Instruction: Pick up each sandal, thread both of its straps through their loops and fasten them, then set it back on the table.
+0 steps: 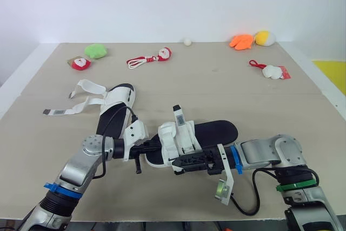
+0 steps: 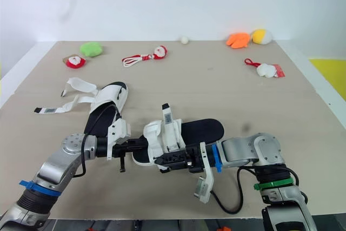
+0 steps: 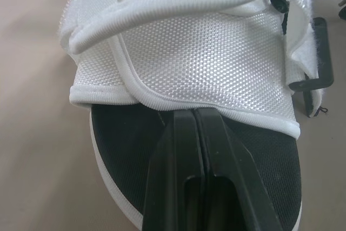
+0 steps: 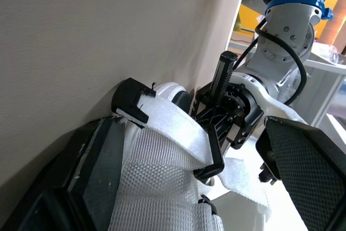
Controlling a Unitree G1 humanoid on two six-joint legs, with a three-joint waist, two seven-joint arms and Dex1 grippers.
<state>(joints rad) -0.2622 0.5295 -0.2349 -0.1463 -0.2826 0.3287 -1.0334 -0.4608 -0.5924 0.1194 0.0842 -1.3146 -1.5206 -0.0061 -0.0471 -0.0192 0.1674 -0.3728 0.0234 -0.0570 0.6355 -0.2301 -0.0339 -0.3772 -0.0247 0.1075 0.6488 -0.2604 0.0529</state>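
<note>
Sandal [image 1: 188,136] — left forearm [image 1: 74,172], right forearm [image 1: 265,152] level, converging

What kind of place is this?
Probably a robot test bench, not a home: a bare beige table against a blank white wall, with sandals and plush toys laid out as props.

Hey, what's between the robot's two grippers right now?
The near sandal, lying between the left gripper and the right gripper; the left eye view shows it.
</note>
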